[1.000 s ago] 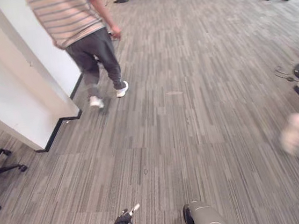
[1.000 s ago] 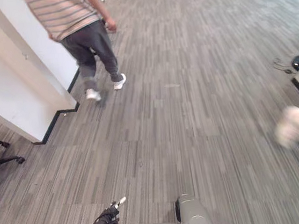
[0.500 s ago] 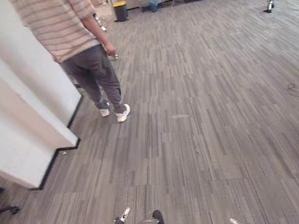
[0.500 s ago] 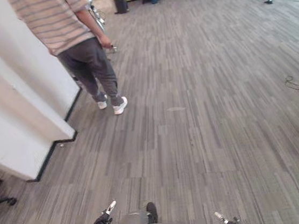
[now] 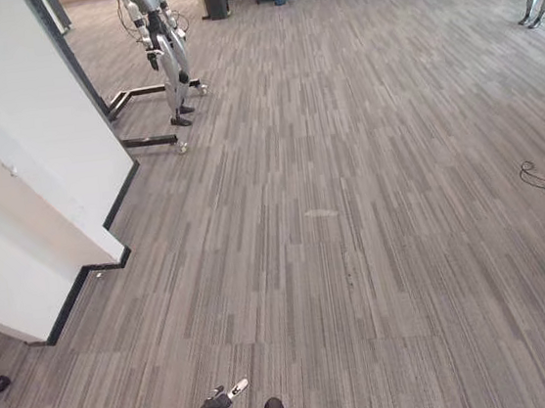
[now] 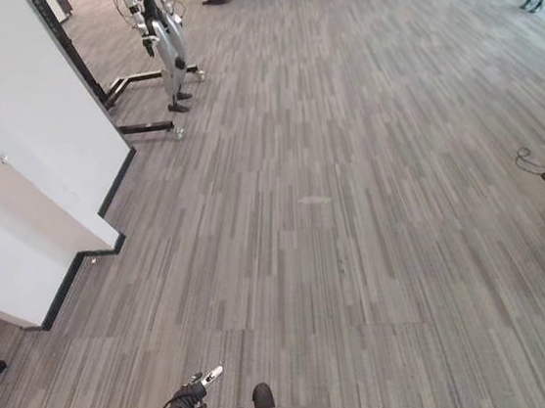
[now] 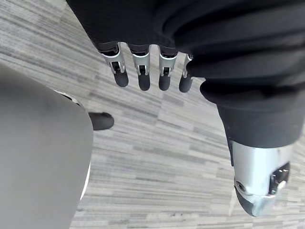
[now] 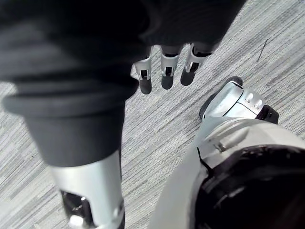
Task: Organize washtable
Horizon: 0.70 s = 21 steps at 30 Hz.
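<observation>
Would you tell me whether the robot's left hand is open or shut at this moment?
Open: the left hand shows straight fingers hanging above the grey floor, thumb apart, holding nothing.

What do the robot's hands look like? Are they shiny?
Both match. The left hand and right hand have silver fingers with rounded dark tips, a chunky silver thumb, and a dark ribbed cover like a sleeve over the back and wrist.
</observation>
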Motion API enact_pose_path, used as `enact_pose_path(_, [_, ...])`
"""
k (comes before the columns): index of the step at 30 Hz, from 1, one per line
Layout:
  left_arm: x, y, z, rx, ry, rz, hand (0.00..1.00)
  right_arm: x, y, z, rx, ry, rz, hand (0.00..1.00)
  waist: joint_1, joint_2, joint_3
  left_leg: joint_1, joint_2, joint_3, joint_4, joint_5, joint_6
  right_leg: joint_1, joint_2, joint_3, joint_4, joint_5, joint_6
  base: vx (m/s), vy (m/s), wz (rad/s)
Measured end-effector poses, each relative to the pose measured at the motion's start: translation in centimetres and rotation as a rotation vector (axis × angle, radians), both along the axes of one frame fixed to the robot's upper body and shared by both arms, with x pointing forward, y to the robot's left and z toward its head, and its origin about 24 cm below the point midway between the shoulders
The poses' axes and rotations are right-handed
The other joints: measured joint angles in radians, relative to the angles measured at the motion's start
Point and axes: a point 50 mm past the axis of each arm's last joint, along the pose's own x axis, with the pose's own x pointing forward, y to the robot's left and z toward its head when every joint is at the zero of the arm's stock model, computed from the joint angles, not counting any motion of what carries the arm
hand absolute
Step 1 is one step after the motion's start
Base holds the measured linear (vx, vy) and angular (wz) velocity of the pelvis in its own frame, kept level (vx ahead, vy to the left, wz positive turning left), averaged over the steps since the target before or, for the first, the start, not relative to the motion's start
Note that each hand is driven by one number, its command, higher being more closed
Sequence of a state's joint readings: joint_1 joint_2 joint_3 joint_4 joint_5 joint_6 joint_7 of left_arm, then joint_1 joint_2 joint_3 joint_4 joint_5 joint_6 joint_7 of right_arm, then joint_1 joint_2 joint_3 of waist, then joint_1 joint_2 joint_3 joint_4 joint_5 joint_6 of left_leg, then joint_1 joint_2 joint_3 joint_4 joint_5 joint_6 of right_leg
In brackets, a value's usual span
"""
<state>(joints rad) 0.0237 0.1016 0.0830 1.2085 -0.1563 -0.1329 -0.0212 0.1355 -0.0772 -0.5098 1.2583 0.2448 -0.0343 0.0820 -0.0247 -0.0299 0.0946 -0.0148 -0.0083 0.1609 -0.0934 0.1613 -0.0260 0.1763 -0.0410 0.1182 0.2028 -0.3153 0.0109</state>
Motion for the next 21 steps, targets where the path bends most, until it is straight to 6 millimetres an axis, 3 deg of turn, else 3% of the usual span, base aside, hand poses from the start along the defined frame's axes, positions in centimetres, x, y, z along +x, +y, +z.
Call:
enact_pose_path(1, [0.2, 0.1, 0.1, 0.005, -0.005, -0.008, 0.0, 0.9, -0.1, 0.1, -0.005, -0.019, -0.013, 0.0, 0.003, 0.003, 0.001, -0.043, -0.009, -0.008, 0.025, -0.014, 0.016, -0.037, -0.011, -0.008, 0.001, -0.007, 0.011, -0.02, 0.19, -0.09])
enact_pose_path(2, [0.8, 0.3, 0.3, 0.005, -0.02, 0.014, 0.0, 2.5, -0.4, 0.3, -0.016, -0.06, -0.017, 0.0, 0.008, -0.005, 0.018, -0.102, -0.031, 0.011, 0.118, -0.059, 0.048, -0.08, -0.042, -0.013, 0.025, -0.023, 0.051, 0.05, 0.188, -0.07])
enact_pose_path(3, [1.2, 0.4, 0.4, 0.007, -0.029, 0.024, 0.0, 3.1, -0.6, 0.4, -0.027, -0.077, -0.016, 0.0, 0.004, -0.015, 0.027, -0.111, -0.041, 0.037, 0.168, -0.096, 0.056, -0.092, -0.059, -0.015, 0.062, -0.023, 0.074, 0.15, 0.2, -0.22])
enact_pose_path(4, [1.4, 0.4, 0.4, 0.017, -0.027, 0.02, 0.0, 4.2, -0.8, 0.7, -0.044, -0.114, 0.003, 0.0, 0.007, -0.004, 0.035, -0.097, -0.035, 0.071, 0.203, -0.173, 0.055, -0.189, -0.049, -0.013, 0.252, -0.015, 0.087, 0.08, 0.157, -0.32])
enact_pose_path(5, [2.1, 0.6, 0.6, 0.026, -0.028, 0.007, 0.0, 5.9, -0.3, 1.0, -0.047, -0.167, 0.049, 0.0, 0.008, -0.012, 0.063, -0.08, -0.038, 0.09, 0.218, -0.201, 0.07, -0.315, -0.051, -0.017, 0.502, 0.025, 0.1, -0.03, 0.168, -0.53])
enact_pose_path(6, [2.8, 0.8, 0.8, 0.039, -0.036, -0.006, 0.0, 6.9, 0.3, 1.1, -0.038, -0.199, 0.072, 0.0, 0.007, -0.018, 0.09, -0.061, -0.023, 0.117, 0.236, -0.228, 0.073, -0.388, -0.055, -0.023, 0.656, 0.077, 0.078, -0.13, 0.134, -0.54])
enact_pose_path(8, [3.1, 0.7, 0.9, 0.05, -0.033, -0.024, 0.0, 7.5, 0.6, 1.3, -0.035, -0.228, 0.057, 0.0, 0.006, -0.014, 0.104, -0.018, -0.002, 0.179, 0.243, -0.271, 0.07, -0.513, -0.069, -0.059, 0.776, 0.07, 0.067, -0.04, 0.188, -0.96])
enact_pose_path(10, [3.7, 0.2, 1.1, 0.042, -0.048, -0.036, 0.0, 7.1, 0.7, 1.2, -0.031, -0.214, 0.044, 0.0, 0.0, -0.013, 0.106, 0.018, 0.009, 0.226, 0.2, -0.285, 0.06, -0.604, -0.069, -0.138, 0.732, 0.068, 0.062, 0.07, 0.181, -0.94])
enact_pose_path(11, [4.5, -0.3, 1.3, 0.036, -0.07, -0.044, 0.0, 6.4, 0.6, 1.0, -0.032, -0.197, 0.026, 0.0, -0.01, -0.012, 0.105, 0.041, 0.008, 0.243, 0.144, -0.298, 0.038, -0.637, -0.062, -0.191, 0.662, 0.069, 0.062, 0.39, 0.039, -0.34])
enact_pose_path(12, [6.8, -0.7, 2.1, 0.045, -0.133, -0.071, 0.0, 4.5, 0.3, 0.7, -0.036, -0.159, -0.041, 0.0, -0.031, -0.014, 0.114, 0.05, 0.053, 0.279, 0.255, -0.364, 0.048, -0.647, -0.063, -0.272, 0.427, 0.104, 0.071, 0.39, 0.024, -0.2])
enact_pose_path(13, [7.2, -1.1, 2.3, 0.037, -0.145, -0.075, 0.0, 3.9, 0.1, 0.7, -0.039, -0.144, -0.054, 0.0, -0.033, -0.008, 0.116, 0.061, 0.06, 0.283, 0.249, -0.375, 0.034, -0.642, -0.057, -0.286, 0.38, 0.114, 0.073, 0.33, -0.023, -0.05])
enact_pose_path(14, [8.3, -1.6, 2.7, 0.036, -0.175, -0.096, 0.0, 1.8, 0.2, 0.3, -0.017, -0.072, -0.104, 0.0, -0.036, -0.031, 0.125, 0.075, 0.027, 0.27, 0.251, -0.397, 0.015, -0.617, -0.069, -0.268, 0.234, 0.163, 0.049, 0.12, -0.005, 0.05])
enact_pose_path(16, [10.0, -2.6, 3.5, 0.02, -0.226, -0.147, 0.0, -0.4, 0.0, 0.2, 0.005, -0.017, -0.132, 0.0, -0.055, -0.031, 0.12, 0.108, 0.014, 0.23, 0.246, -0.421, 0.005, -0.603, -0.063, -0.269, 0.186, 0.19, 0.022, 0.42, -0.122, 0.56])
enact_pose_path(18, [10.1, -4.0, 3.6, 0.0, -0.247, -0.178, 0.0, -1.8, 0.0, 0.2, 0.008, 0.006, -0.14, 0.0, -0.079, 0.004, 0.103, 0.139, 0.047, 0.175, 0.282, -0.469, -0.047, -0.553, -0.035, -0.276, 0.228, 0.175, -0.001, 0.62, -0.305, 1.02])
enact_pose_path(19, [9.5, -3.9, 3.4, 0.004, -0.237, -0.177, 0.0, -1.9, 0.1, 0.2, 0.003, 0.009, -0.147, 0.0, -0.079, 0.017, 0.09, 0.099, 0.086, 0.142, 0.46, -0.489, -0.075, -0.506, -0.022, -0.278, 0.229, 0.199, -0.036, 0.5, -0.331, 0.77])
enact_pose_path(20, [9.3, -3.9, 3.3, 0.004, -0.235, -0.171, 0.0, -1.4, -0.1, 0.2, 0.0, -0.003, -0.144, 0.0, -0.077, 0.024, 0.087, 0.058, 0.109, 0.124, 0.585, -0.488, -0.08, -0.49, -0.021, -0.285, 0.251, 0.186, -0.05, 0.45, -0.39, 0.37])
enact_pose_path(21, [8.1, -4.0, 2.8, -0.008, -0.215, -0.143, 0.0, 0.2, -0.6, 0.5, -0.027, -0.046, -0.114, 0.0, -0.066, 0.046, 0.073, -0.034, 0.151, 0.076, 0.83, -0.418, -0.084, -0.461, -0.003, -0.288, 0.275, 0.139, -0.071, 0.28, -0.406, -0.36])
